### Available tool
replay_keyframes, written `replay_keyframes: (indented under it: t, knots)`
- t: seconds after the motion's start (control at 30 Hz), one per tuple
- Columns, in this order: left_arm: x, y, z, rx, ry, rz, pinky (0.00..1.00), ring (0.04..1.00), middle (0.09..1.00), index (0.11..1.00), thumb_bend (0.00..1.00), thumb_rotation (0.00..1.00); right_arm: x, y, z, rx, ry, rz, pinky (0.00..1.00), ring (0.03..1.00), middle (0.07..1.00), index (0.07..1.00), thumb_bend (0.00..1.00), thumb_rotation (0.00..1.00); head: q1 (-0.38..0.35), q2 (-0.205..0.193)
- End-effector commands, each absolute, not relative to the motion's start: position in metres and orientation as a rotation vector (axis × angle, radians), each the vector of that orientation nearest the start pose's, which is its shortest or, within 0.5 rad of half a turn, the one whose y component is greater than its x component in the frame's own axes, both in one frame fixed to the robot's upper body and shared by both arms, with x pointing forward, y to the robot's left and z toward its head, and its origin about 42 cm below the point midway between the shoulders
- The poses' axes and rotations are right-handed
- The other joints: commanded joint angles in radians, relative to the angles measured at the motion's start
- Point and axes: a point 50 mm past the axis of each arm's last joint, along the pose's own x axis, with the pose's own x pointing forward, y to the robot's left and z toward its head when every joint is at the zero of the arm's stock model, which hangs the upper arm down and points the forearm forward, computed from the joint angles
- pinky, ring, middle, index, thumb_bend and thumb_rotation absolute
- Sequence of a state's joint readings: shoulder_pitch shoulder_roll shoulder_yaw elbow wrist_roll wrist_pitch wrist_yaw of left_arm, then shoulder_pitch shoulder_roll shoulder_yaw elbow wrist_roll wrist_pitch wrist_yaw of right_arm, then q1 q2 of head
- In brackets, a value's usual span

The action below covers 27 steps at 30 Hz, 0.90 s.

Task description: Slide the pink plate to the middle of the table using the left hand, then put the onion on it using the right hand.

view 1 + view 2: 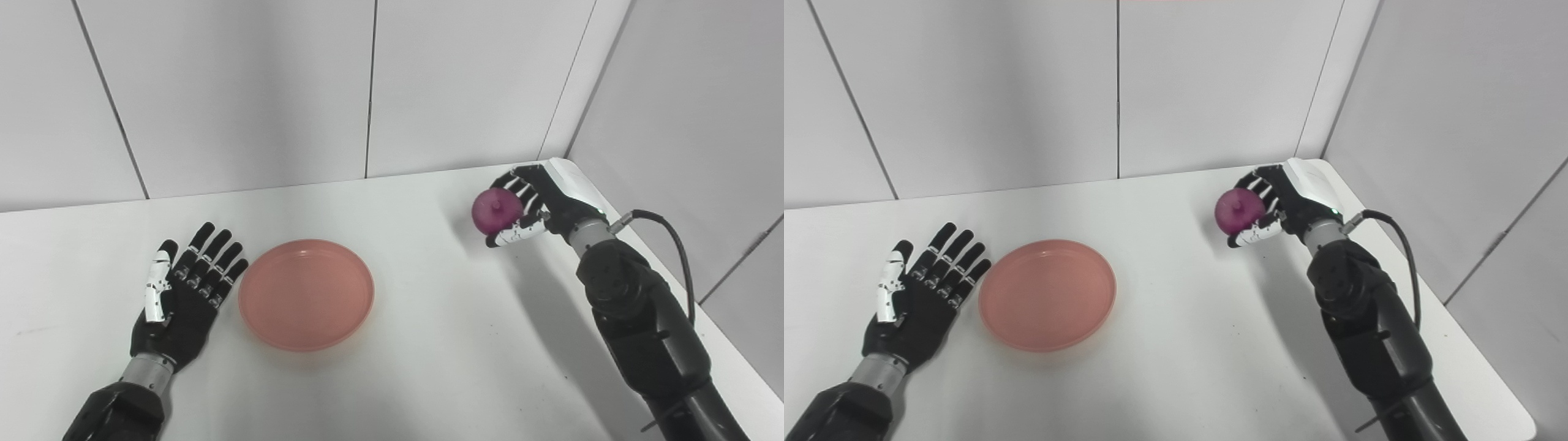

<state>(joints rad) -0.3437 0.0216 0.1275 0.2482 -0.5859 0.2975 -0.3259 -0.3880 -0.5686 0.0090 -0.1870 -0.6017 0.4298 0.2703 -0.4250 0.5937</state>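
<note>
A: We started with our right hand [539, 202]. What did it have?

B: Its fingers [514, 184] were curled around the purple onion [496, 210], with the white thumb tucked under it. We held the onion above the table [429, 367], near the far right corner. The onion's small stem nub faced toward our cameras. A shadow lay on the tabletop below and to the left of the onion.

A: And the arm behind it?

B: The dark right arm [1366, 331] came in from the lower right, and a black cable [1402, 257] looped off the wrist.

A: How about our left hand [180, 294]?

B: It lay flat on the table, palm up, fingers spread and straight, holding nothing. Its fingertips pointed away from us and slightly to the right. It sat just beside the left edge of the pink plate [306, 294]. We could not tell whether the fingers actually touched the rim.

A: Where was the plate?

B: It rested flat on the white table, a little left of center, with nothing on it. It was well apart from the onion, which was off to its right and farther back.

A: And around us?

B: Pale gray wall panels [245, 92] stood behind the table and along the right side.
</note>
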Motion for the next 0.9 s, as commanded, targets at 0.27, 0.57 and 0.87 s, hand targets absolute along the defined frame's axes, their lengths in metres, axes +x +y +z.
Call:
replay_keyframes:
  t: [0.27, 0.57, 0.87]
  knots:
    - [0.373, 0.197, 0.099, -0.591, 0.249, -0.327, 0.95, 0.955, 0.958, 0.944, 0.39, 1.00, 0.387, -0.285, 0.336, -1.124, -0.305, -0.037, 0.41, 0.465, 0.517, 0.486, 0.52, 0.13, 0.032, -0.005]
    - [0.371, 0.189, 0.101, -0.594, 0.254, -0.325, 0.96, 0.955, 0.964, 0.951, 0.39, 1.00, 0.405, -0.224, 0.328, -1.097, -0.363, 0.085, 0.39, 0.461, 0.526, 0.486, 0.52, 0.14, 0.085, -0.003]
    - [0.366, 0.173, 0.106, -0.572, 0.255, -0.309, 0.93, 0.941, 0.948, 0.936, 0.39, 1.00, 0.413, -0.170, 0.316, -1.052, -0.384, 0.205, 0.33, 0.407, 0.486, 0.487, 0.52, 0.14, 0.180, 0.011]
